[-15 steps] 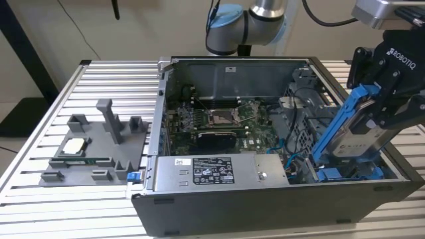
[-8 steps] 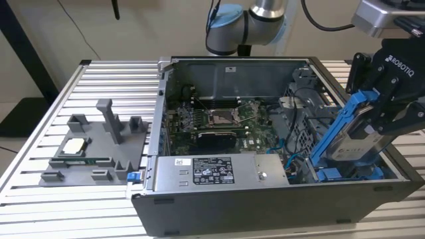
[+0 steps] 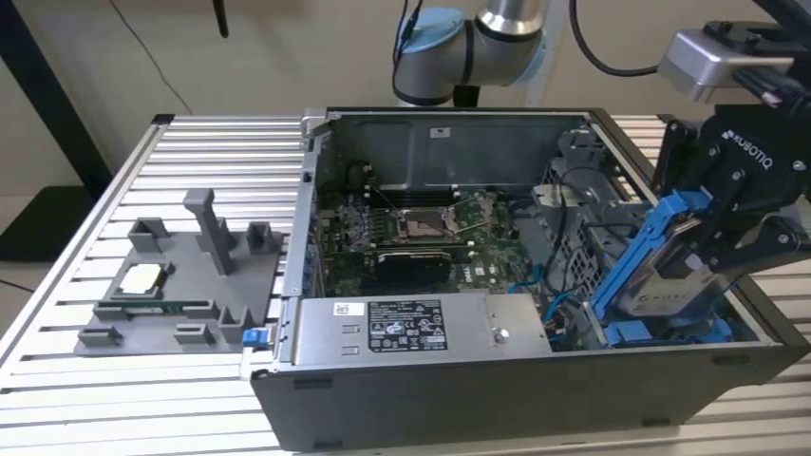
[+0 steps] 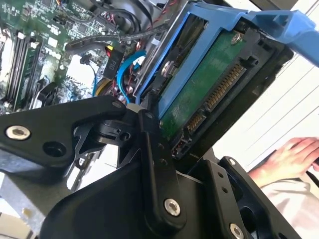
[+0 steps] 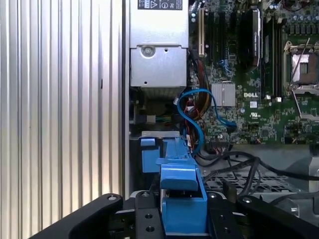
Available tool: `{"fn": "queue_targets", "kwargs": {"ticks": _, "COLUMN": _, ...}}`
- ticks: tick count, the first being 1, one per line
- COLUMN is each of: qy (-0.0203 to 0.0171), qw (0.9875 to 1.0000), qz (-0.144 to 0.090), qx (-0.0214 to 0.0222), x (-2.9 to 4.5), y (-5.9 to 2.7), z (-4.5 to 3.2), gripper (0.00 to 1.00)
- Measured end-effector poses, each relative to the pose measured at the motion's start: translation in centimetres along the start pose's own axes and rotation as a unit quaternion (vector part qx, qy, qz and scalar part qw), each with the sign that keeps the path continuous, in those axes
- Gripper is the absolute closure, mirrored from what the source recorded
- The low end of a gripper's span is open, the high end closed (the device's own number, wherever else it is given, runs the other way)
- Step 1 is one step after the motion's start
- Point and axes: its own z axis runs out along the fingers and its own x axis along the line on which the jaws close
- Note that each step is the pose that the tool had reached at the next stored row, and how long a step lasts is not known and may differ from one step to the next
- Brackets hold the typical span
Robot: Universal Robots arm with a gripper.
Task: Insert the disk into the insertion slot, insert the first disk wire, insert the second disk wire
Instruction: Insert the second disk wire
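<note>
Your gripper, at the exterior view's right, clamps the disk tilted over the open computer case on the slatted table.

Robot arm arched in from the far side, wrist at the exterior view's right, gripper angled downward, black fingers clamped on disk.

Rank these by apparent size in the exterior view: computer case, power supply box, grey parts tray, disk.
1. computer case
2. grey parts tray
3. power supply box
4. disk, tilted and partly covered
</note>
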Motion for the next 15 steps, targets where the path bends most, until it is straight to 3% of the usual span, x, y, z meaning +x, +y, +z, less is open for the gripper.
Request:
{"fn": "queue_targets", "kwargs": {"ticks": 4, "qy": -0.0002, "qw": 1.0, "qz": 0.0, "qx": 0.0, "x": 0.0, "y": -0.02, "z": 0.29, "gripper": 0.66}}
{"fn": "queue_targets", "kwargs": {"ticks": 5, "qy": -0.0004, "qw": 1.0, "qz": 0.0, "qx": 0.0, "x": 0.0, "y": -0.02, "z": 0.27, "gripper": 0.59}}
{"fn": "queue_targets", "kwargs": {"ticks": 8, "qy": -0.0019, "qw": 1.0, "qz": 0.0, "qx": -0.0001, "x": 0.0, "y": 0.02, "z": -0.28, "gripper": 0.59}}
{"fn": "queue_targets", "kwargs": {"ticks": 11, "qy": -0.0065, "qw": 1.0, "qz": 0.0, "qx": -0.0002, "x": -0.01, "y": 0.05, "z": -0.69, "gripper": 0.59}}
{"fn": "queue_targets", "kwargs": {"ticks": 15, "qy": -0.0185, "qw": 0.9998, "qz": -0.001, "qx": 0.0042, "x": -0.3, "y": 0.04, "z": -0.72, "gripper": 0.59}}
